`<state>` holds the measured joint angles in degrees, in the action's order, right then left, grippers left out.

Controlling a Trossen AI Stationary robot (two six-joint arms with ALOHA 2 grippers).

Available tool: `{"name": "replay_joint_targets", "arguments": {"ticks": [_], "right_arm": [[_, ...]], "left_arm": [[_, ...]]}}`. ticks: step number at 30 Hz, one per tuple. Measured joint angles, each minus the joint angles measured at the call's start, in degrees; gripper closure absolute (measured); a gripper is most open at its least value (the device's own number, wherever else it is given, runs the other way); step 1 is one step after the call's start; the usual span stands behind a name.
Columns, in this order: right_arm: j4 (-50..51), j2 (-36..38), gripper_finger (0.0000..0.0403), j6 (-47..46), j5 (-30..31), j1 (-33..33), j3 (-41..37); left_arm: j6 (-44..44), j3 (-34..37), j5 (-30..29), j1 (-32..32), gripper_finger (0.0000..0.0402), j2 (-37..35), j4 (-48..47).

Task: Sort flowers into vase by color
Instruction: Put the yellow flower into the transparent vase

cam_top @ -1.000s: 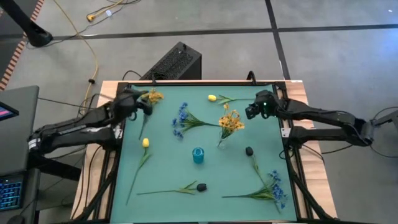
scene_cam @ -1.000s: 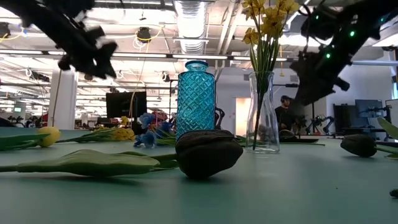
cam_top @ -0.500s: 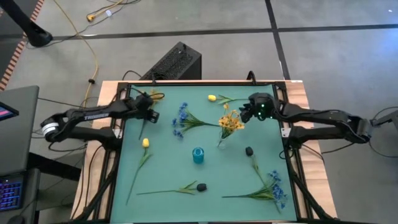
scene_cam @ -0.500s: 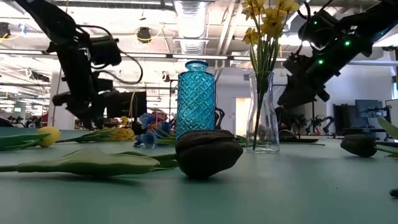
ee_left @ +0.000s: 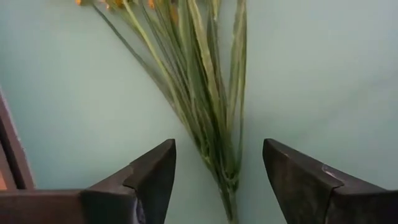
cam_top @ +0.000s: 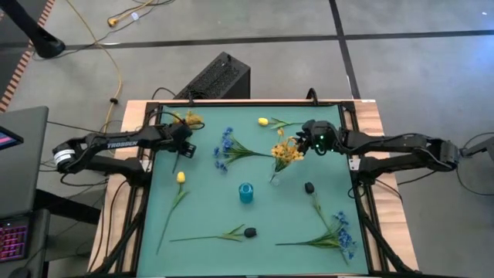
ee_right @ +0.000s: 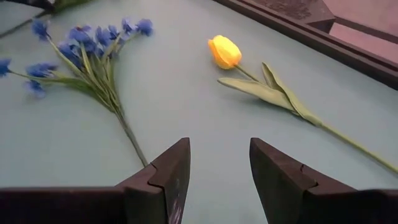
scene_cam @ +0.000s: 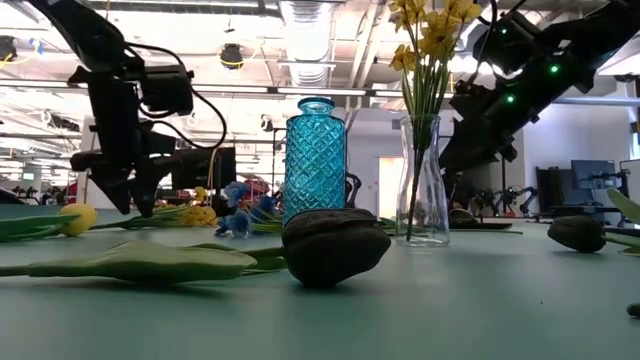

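My left gripper (ee_left: pixel 217 183) is open and points down at the table's far left corner (cam_top: pixel 182 139). Its fingers stand on either side of the green stalks (ee_left: pixel 208 118) of a yellow spray (cam_top: pixel 190 119) lying flat, without touching them. My right gripper (ee_right: pixel 217 177) is open and hovers (cam_top: pixel 307 142) just right of the clear vase (scene_cam: pixel 423 185), which holds a yellow spray (cam_top: pixel 285 150). The blue vase (cam_top: pixel 245 191) stands at the table's middle. A yellow tulip (ee_right: pixel 224 51) and a blue spray (ee_right: pixel 87 53) lie flat beyond the right gripper.
Another yellow tulip (cam_top: pixel 181 177) lies at the left. A dark bud (cam_top: pixel 250 231) on its stalk lies near the front edge, a second dark bud (cam_top: pixel 309 187) right of the blue vase, and a blue spray (cam_top: pixel 340 235) at the near right. Bare mat lies between them.
My left gripper has come down over the yellow spray at the far left corner and turned to point down at its stalks. My right gripper has drifted toward the table's left, closer to the clear vase. No flower has moved.
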<state>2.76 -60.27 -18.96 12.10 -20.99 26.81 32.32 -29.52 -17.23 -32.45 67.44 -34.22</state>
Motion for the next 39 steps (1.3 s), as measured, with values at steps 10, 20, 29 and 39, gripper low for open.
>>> {"name": "replay_joint_targets", "arguments": {"ticks": [10, 20, 29, 39], "right_arm": [[0.1, 0.0, 0.0212, 0.2, 0.0, 0.0, 0.0], [0.2, 0.0, 0.0212, 0.1, 0.0, 0.0, 0.0], [0.2, 0.0, 0.0212, 0.0, 0.0, 0.0, 0.0], [0.2, 0.0, 0.0212, 0.0, 0.0, 0.0, 0.0]], "left_arm": [[-1.0, -0.4, -1.8, 0.7, 0.0157, 9.9, 4.2], [-4.4, 0.0, 1.2, -0.1, 0.0222, 8.9, 8.2], [-4.9, 0.2, 2.8, -1.5, 0.0386, 7.0, 9.0], [-8.1, 0.2, 5.3, 0.1, 0.0376, -5.3, 18.3]]}}
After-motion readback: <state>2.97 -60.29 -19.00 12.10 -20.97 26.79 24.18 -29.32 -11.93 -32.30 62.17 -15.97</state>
